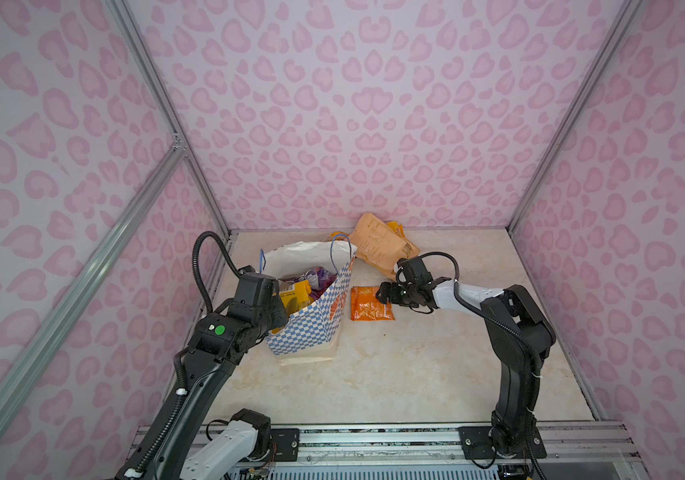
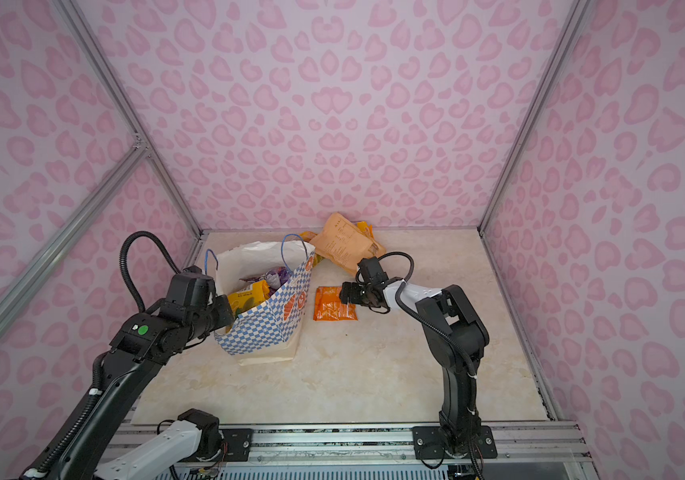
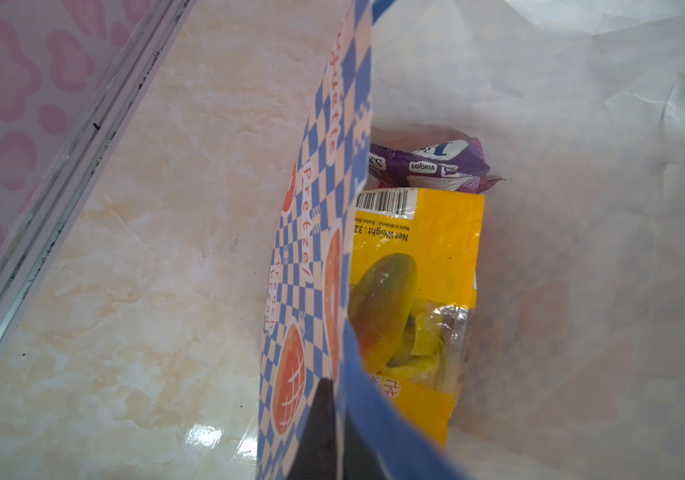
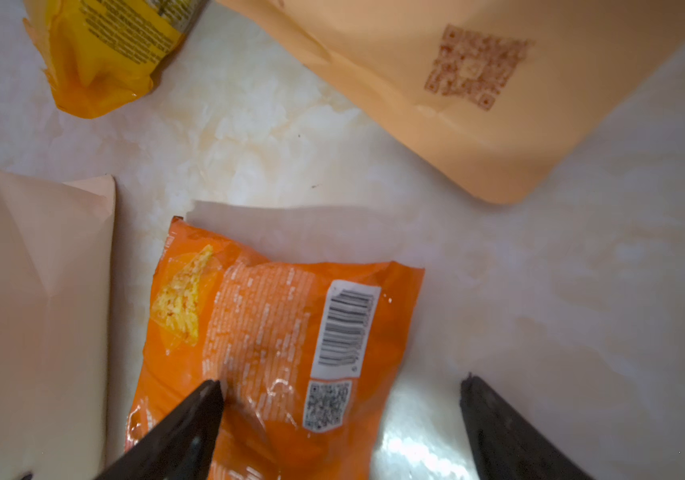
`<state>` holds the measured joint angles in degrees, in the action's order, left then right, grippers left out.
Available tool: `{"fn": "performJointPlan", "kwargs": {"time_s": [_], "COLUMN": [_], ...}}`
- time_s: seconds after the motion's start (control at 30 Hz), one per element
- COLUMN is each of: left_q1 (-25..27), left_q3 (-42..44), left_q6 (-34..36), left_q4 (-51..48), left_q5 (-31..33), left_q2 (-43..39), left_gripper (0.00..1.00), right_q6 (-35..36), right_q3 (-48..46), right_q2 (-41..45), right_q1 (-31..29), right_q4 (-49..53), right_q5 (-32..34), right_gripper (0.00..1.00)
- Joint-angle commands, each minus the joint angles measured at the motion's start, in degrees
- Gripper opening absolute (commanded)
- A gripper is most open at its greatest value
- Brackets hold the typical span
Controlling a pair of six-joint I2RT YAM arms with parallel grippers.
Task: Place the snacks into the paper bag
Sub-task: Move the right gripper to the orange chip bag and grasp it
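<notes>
Glossy marble tabletop: left fingers pinched, seemingly on paper bag; right fingers spread.

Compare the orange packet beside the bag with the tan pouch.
The orange packet is glossy and crinkled, the tan pouch matte and smooth. The pouch is larger than the packet. The packet lies flat; the pouch looks propped up. Both lie outside the paper bag.

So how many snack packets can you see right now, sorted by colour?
Yellow: 2, a mango packet in the paper bag and a crumpled yellow packet on the table.
Purple: 1, the purple packet in the bag.
Orange: 1, the orange packet on the table.
Tan: 1, the tan pouch.
Total: 5; a yellow scrap behind the pouch may be a sixth.
</notes>
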<state>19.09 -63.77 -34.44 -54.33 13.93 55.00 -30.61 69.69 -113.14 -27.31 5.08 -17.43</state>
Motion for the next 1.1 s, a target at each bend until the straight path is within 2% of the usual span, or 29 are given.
{"fn": "performJointPlan", "kwargs": {"time_s": [0.0, 0.13, 0.23, 0.33, 0.47, 0.73, 0.9, 1.07], "left_q1": [-0.09, -0.1, -0.1, -0.11, -0.06, -0.11, -0.1, -0.09], "left_q3": [-0.2, -0.39, -0.58, -0.57, -0.31, 0.01, -0.04, -0.04], "left_q6": [-0.03, 0.02, 0.15, 0.07, -0.18, -0.47, -0.52, -0.46], "left_q4": [0.23, 0.19, -0.12, -0.28, 0.01, 0.34, 0.12, -0.03], "left_q5": [-0.57, -0.75, -0.49, -0.31, -0.69, -1.18, -0.93, -0.76], "left_q2": [0.36, 0.37, 0.2, -0.05, 0.22, 0.42, 0.02, -0.19], "left_gripper": [0.04, 0.04, 0.04, 0.04, 0.04, 0.04, 0.04, 0.04], "right_q6": [-1.45, -2.06, -2.58, -3.16, -0.36, 1.82, 1.82, 1.27], "right_q3": [0.66, 1.42, 1.34, -0.48, 1.94, 4.32, 3.92, 1.88], "right_q2": [-2.26, -4.29, -4.83, -3.7, -4.72, -7.39, -8.41, -7.91], "right_q1": [0.47, 1.0, 0.95, 0.69, -0.07, -2.24, -3.49, -3.61], "right_q4": [-3.01, -5.13, -8.37, -11.83, -5.84, 1.15, 1.64, -0.37], "right_q5": [-2.97, -4.99, -10.09, -12.64, -9.29, -3.85, -2.96, -3.69], "right_gripper": [0.91, 0.88, 0.84, 0.85, 0.88, 0.86, 0.74, 0.58]}}
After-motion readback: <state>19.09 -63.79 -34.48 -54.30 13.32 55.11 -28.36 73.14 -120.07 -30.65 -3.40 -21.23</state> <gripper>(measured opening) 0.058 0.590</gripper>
